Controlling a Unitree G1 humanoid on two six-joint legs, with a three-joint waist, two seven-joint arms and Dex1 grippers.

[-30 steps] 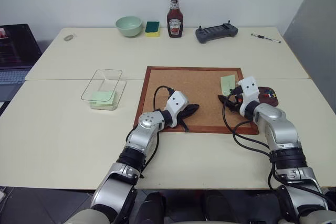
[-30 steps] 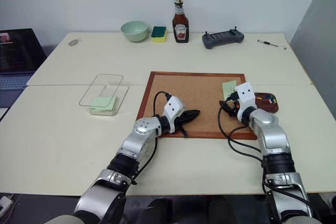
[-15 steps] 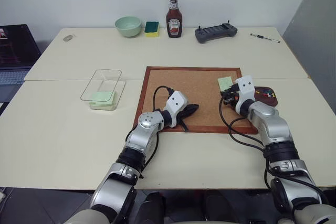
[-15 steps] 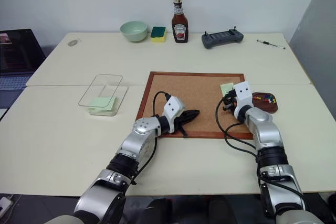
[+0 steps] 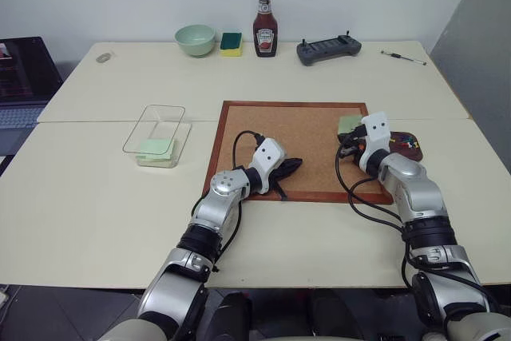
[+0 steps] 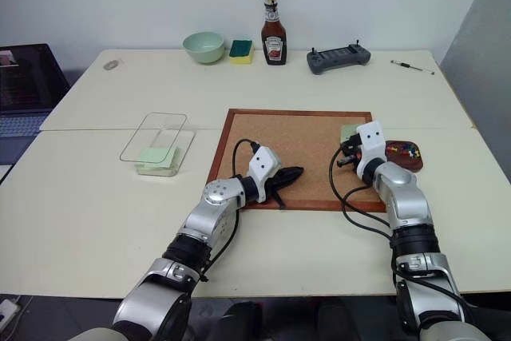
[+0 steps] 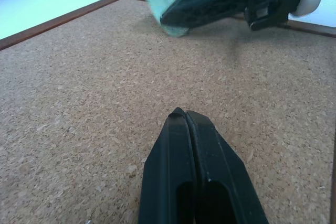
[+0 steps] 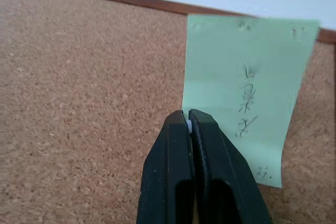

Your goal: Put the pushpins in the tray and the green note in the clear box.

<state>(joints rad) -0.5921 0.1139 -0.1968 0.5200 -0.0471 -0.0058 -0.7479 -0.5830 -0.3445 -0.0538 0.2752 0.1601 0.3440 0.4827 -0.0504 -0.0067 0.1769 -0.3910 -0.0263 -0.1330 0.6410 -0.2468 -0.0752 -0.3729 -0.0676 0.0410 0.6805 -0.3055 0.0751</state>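
While the right gripper (image 8: 188, 116) sits over the right-hand part of the corkboard (image 5: 279, 129), its two black fingers are pressed together on the near edge of the green note (image 8: 247, 93). The wrist view shows the thin sheet caught between the fingertips, with a few handwritten marks on its face and the cork behind it. From the head views the note (image 5: 348, 123) shows as a small pale patch just beyond the gripper, near the board's far right corner.

The left gripper (image 7: 187, 116) lies low over the near-left part of the corkboard with its fingers clenched on nothing, their tips just above the bare cork.

The tray (image 5: 406, 144) stands on the table just off the board's right edge, close beside the right wrist, and the pushpins (image 5: 410, 141) lie in it as small coloured dots.

The clear box (image 5: 157, 132) sits on the table to the left of the board, well apart from both grippers. A pale green pad (image 5: 156, 148) lies at its near end; whether it is inside or under the box I cannot tell.

Along the far side of the table stand a green bowl (image 5: 196, 39), a sponge (image 5: 231, 42), a ketchup bottle (image 5: 265, 25), a dark controller (image 5: 328, 50) and a pen (image 5: 403, 57).
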